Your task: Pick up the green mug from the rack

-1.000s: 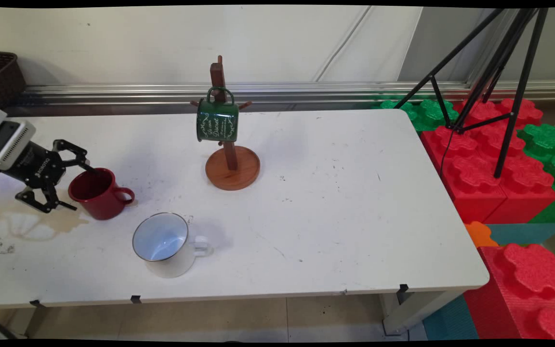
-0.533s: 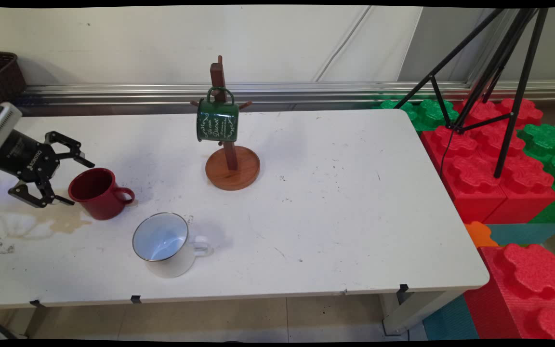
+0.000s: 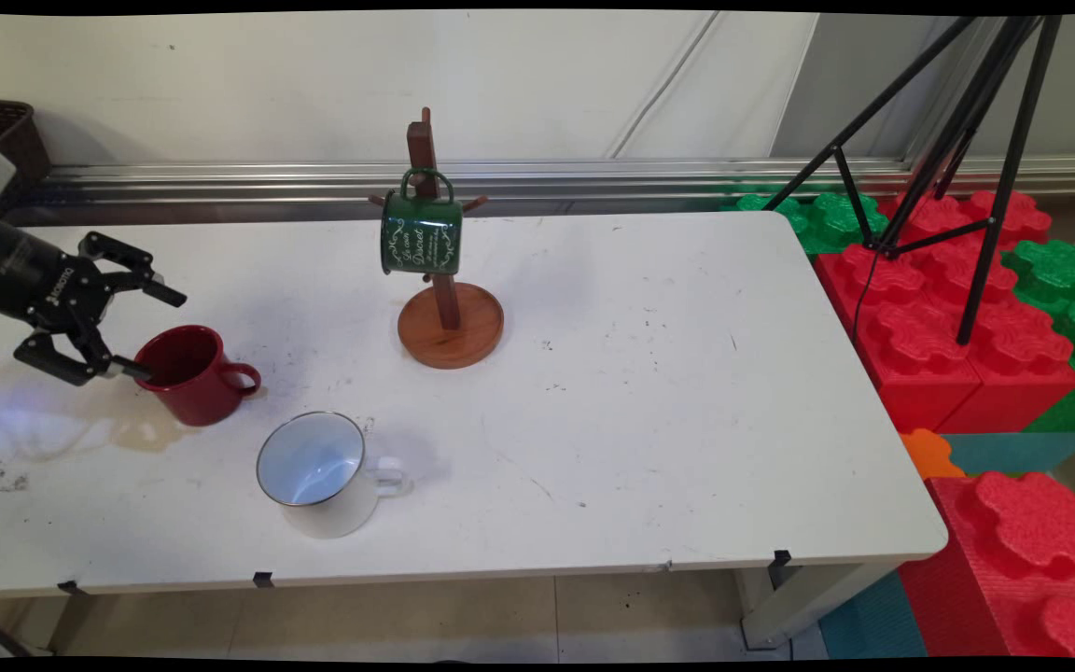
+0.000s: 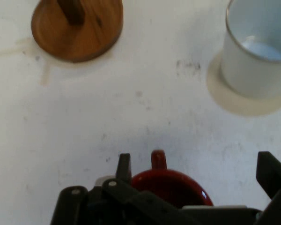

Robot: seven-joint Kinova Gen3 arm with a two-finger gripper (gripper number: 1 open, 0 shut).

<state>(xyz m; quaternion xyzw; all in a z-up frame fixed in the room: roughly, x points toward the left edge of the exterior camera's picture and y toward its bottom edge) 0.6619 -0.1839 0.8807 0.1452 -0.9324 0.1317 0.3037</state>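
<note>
The pincer [image 3: 153, 334] hangs with its fingers spread wide at the left side of the red mug [image 3: 190, 373], gripping nothing; its lower fingertip sits right at the mug's left rim, whether touching I cannot tell, and the upper one stands clear above the rim. The red mug stands upright on the white bench [image 3: 649, 411], mouth up, its handle pointing right, away from the pincer and toward the wooden mug stand [image 3: 449, 322]. It is a glossy dark red, plain, with a rounded loop handle — in the hand view its rim and handle [image 4: 158, 159] show between the spread fingers. A white enamel mug [image 3: 318, 471] with a dark rim stands near the red mug, to its front right, handle also to the right. On the stand, well right of and behind the red mug, a green mug [image 3: 421, 233] with white lettering hangs from a peg. A brownish shadow [image 3: 141, 431] lies on the bench just left of the red mug's foot.
</note>
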